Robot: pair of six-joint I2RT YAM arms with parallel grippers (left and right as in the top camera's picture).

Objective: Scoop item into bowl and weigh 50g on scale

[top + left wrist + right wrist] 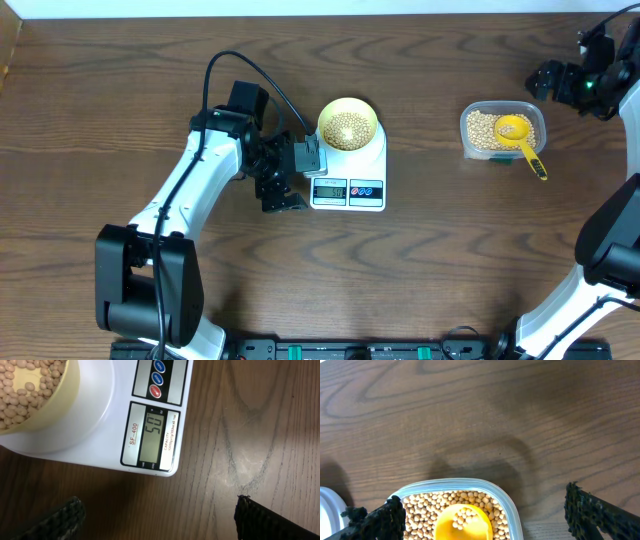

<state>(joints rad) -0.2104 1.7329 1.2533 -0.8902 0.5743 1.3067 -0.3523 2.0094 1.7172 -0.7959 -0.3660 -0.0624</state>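
Observation:
The white scale point(372, 165) stands mid-table with the pale yellow bowl point(322, 128) on its platform, holding tan beans point(348, 127). In the left wrist view the scale's display point(154, 435) reads 50, and the bowl point(71, 387) with beans point(25, 390) fills the top left corner. My left gripper point(298, 178) hovers open just left of the scale, with bare wood between its fingertips point(65, 517). My right gripper point(545, 80) is open at the far right, beyond the bean container, and holds nothing.
A clear plastic container point(466, 130) of beans sits right of the scale, with a bright yellow scoop point(520, 135) lying in it, its handle over the rim. The right wrist view shows that container point(507, 505) and the scoop point(462, 522) with a few beans in it.

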